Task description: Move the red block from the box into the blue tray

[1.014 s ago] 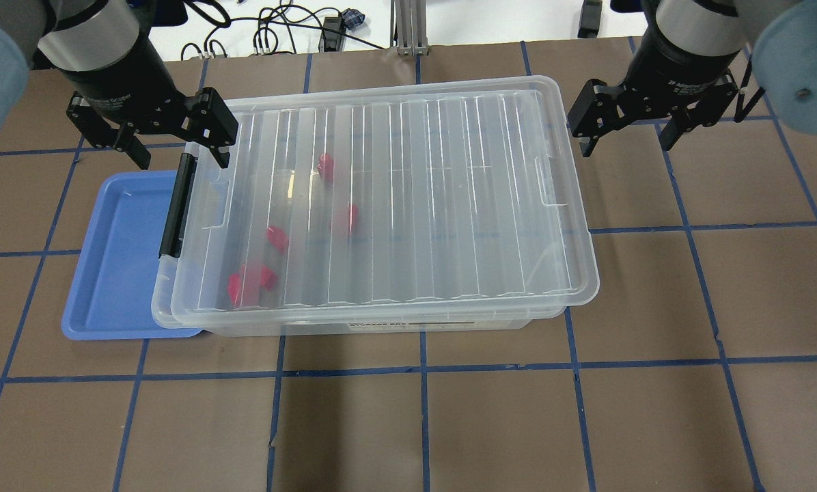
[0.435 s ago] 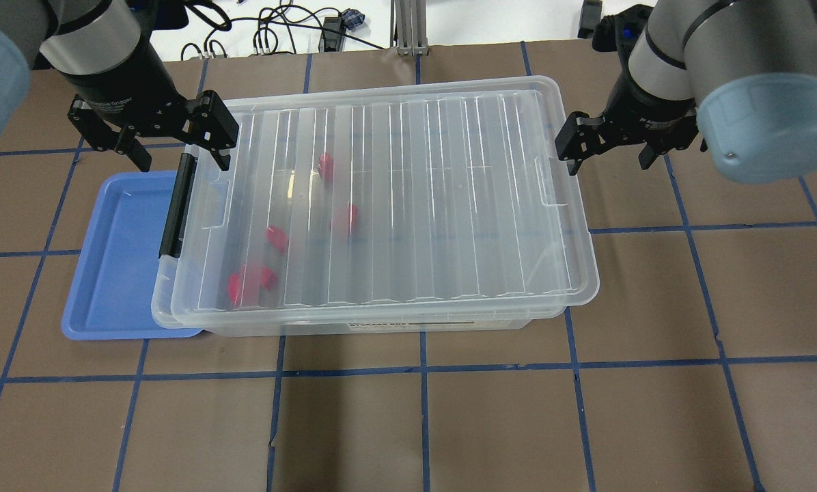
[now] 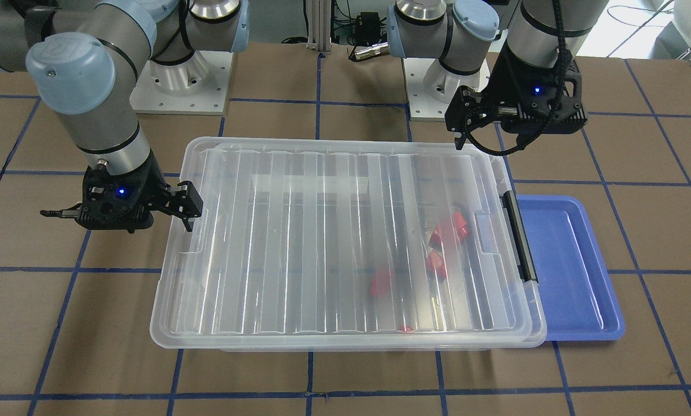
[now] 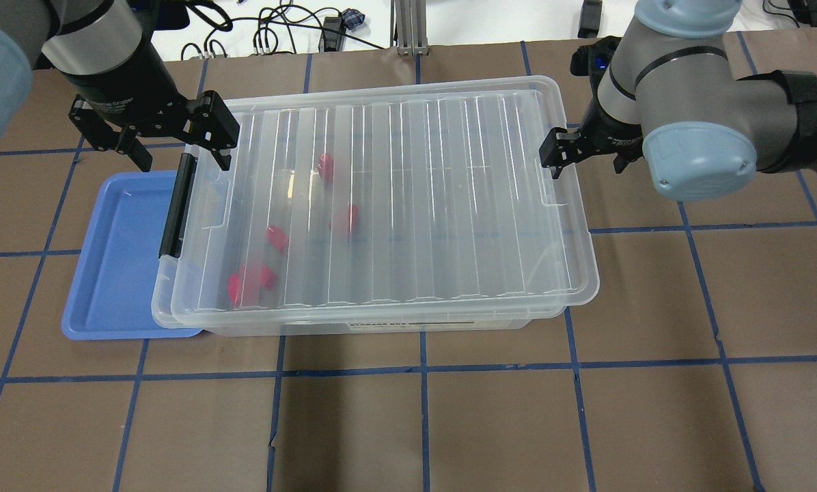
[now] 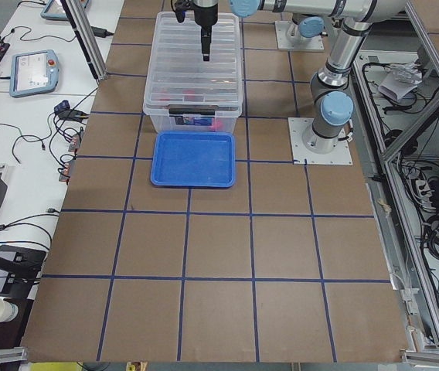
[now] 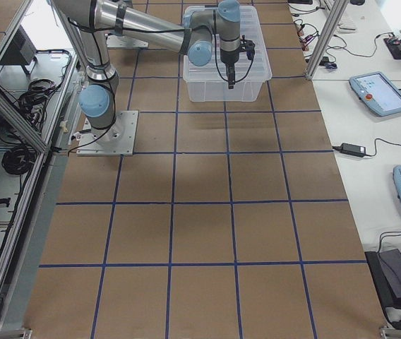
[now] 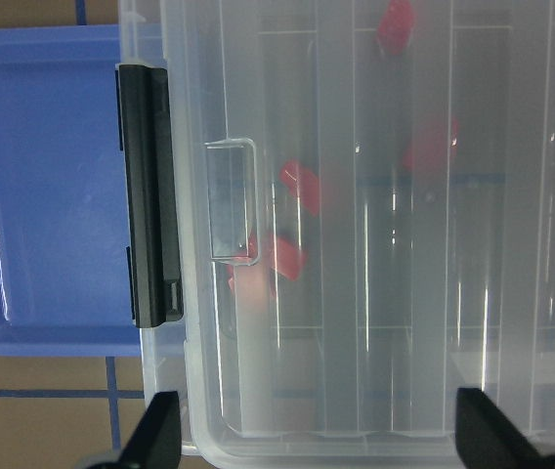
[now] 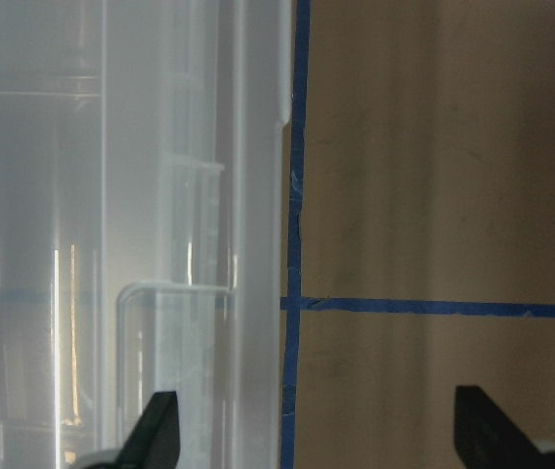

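The clear box (image 4: 449, 205) stands mid-table with its ribbed lid shut and a black latch (image 4: 175, 205) at its left end. Several red blocks (image 4: 325, 166) lie inside near that end, also seen in the left wrist view (image 7: 297, 186). The blue tray (image 4: 115, 266) lies empty against the latch end. My left gripper (image 4: 179, 152) is open above the latch end of the lid. My right gripper (image 4: 586, 158) is open and empty at the box's right end, one finger (image 4: 554, 158) by the lid rim. The right wrist view shows that rim (image 8: 258, 244) and bare table.
Cables (image 4: 272, 34) and an aluminium post (image 4: 408, 27) lie beyond the table's far edge. The arm bases (image 3: 181, 81) stand behind the box. The brown tabletop (image 4: 654, 424) carries a grid of blue tape.
The right arm has swung round and its gripper has moved left, from well off the box to the lid's right rim. The left gripper has hardly moved.
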### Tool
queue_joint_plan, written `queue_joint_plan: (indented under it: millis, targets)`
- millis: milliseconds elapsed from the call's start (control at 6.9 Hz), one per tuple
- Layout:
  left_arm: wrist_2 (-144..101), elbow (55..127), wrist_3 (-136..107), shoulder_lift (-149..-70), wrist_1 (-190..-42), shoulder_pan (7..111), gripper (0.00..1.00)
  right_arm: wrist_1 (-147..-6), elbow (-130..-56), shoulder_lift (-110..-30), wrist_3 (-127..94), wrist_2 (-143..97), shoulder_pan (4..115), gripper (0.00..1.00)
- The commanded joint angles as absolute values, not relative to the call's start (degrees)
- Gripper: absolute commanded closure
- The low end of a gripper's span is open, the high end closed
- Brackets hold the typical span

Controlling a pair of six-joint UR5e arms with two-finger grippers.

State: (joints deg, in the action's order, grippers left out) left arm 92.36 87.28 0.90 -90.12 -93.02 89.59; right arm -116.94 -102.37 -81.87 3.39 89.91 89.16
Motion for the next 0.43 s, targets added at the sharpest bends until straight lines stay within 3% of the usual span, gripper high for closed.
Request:
queue_joint_plan:
  millis: [0, 290]
  targets:
    - [92.4, 87.3, 1.0, -89.9, -93.1, 89.6, 0.0, -117.2, -102.4, -81.5, 3.7, 90.1, 89.2, 0.0]
    - [92.4, 87.3, 1.0, -89.9, -93.1, 89.6, 0.0, -117.0, -102.6, -81.5, 4.8, 94.1, 89.2, 0.0]
